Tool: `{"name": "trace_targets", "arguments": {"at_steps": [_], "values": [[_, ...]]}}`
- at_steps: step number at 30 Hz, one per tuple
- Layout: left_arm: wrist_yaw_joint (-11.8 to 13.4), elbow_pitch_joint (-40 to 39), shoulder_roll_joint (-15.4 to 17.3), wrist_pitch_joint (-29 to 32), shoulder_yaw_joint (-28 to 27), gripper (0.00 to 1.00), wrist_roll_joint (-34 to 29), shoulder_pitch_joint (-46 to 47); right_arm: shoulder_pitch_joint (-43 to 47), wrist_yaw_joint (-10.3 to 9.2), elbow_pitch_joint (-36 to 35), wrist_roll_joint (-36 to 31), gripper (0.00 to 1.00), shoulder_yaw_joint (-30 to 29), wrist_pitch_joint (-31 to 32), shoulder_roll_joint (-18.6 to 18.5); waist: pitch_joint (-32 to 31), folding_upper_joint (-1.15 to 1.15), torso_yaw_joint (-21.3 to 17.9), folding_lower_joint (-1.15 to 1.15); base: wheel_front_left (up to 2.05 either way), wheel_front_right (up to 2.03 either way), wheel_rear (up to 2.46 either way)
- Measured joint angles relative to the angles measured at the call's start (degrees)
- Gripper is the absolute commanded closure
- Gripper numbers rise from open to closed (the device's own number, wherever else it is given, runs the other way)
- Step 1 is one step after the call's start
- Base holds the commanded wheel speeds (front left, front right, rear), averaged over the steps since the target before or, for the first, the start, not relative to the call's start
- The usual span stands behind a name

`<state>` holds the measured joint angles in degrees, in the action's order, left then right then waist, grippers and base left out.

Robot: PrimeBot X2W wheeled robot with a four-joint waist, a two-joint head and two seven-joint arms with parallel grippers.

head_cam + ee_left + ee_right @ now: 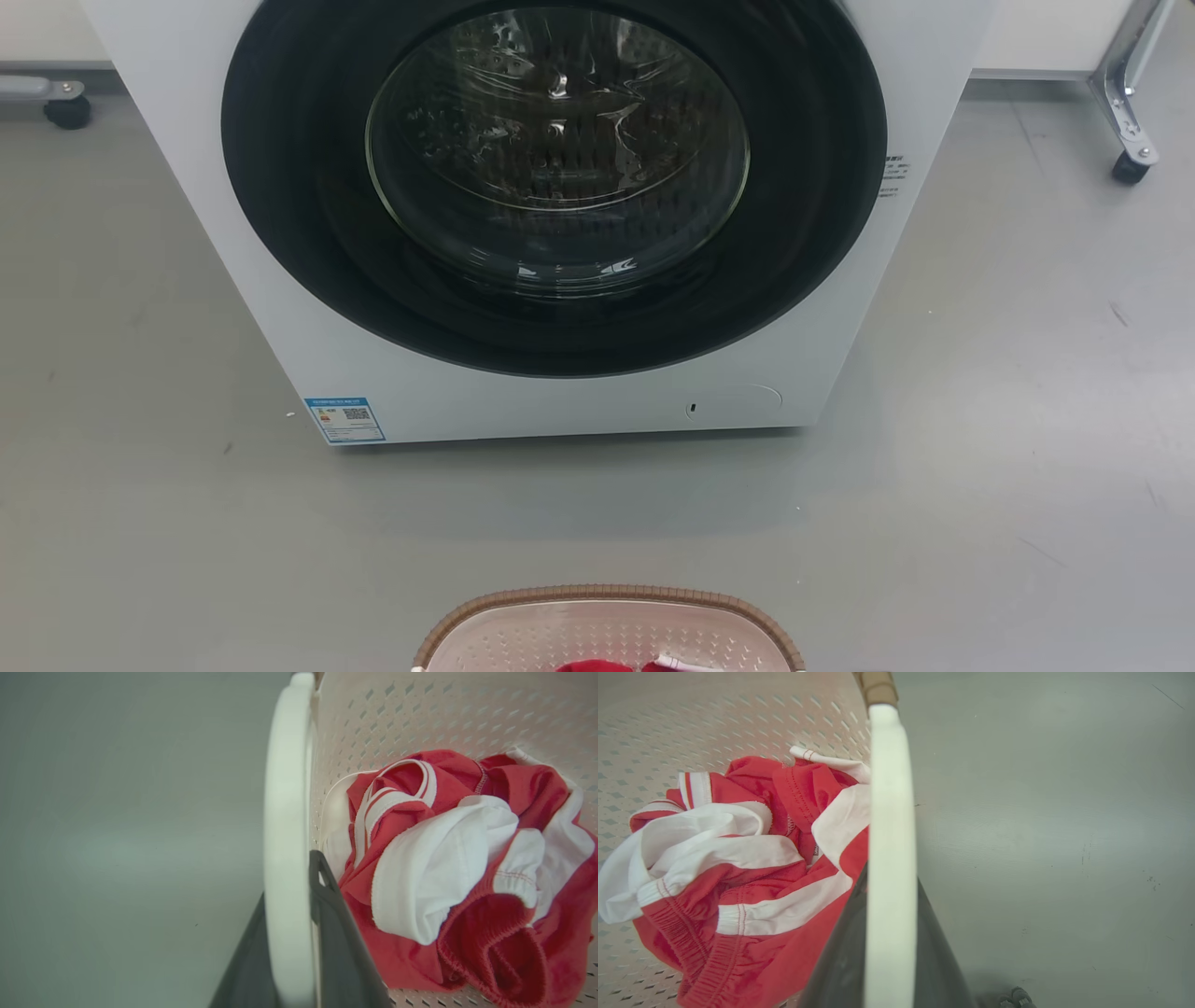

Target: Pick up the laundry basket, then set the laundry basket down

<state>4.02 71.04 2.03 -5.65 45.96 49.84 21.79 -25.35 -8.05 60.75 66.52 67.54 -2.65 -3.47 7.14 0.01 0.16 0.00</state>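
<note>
The laundry basket [607, 595], cream with perforated walls and a brown woven-look rim, shows its far edge at the bottom middle of the head view. Red and white clothes [444, 868] lie crumpled inside it. In the left wrist view my left gripper [289, 882] is shut on a white side handle [287, 788], one dark finger inside the basket wall [420, 714] and one outside. In the right wrist view my right gripper [892, 877] is shut on the other white handle [892, 788], beside the clothes [738, 868]. I cannot tell whether the basket touches the floor.
A white washing machine [560, 401] with a round dark glass door [555, 149], closed, stands straight ahead on the grey floor. Metal legs on casters stand at the far right [1130, 149] and far left [65, 107]. Open floor lies between basket and machine.
</note>
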Motion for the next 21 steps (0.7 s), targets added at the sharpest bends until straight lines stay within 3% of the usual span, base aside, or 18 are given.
{"name": "trace_targets", "arguments": {"at_steps": [21], "values": [[-0.51, 0.91, -0.12, -0.80, 0.26, 1.00, 0.10, 0.70, -0.92, 0.00, -0.03, 1.29, 1.00, 1.29, -0.79, 0.02, 1.44, 0.00, -0.10, 0.00, 0.00, 0.00, 0.00]]}}
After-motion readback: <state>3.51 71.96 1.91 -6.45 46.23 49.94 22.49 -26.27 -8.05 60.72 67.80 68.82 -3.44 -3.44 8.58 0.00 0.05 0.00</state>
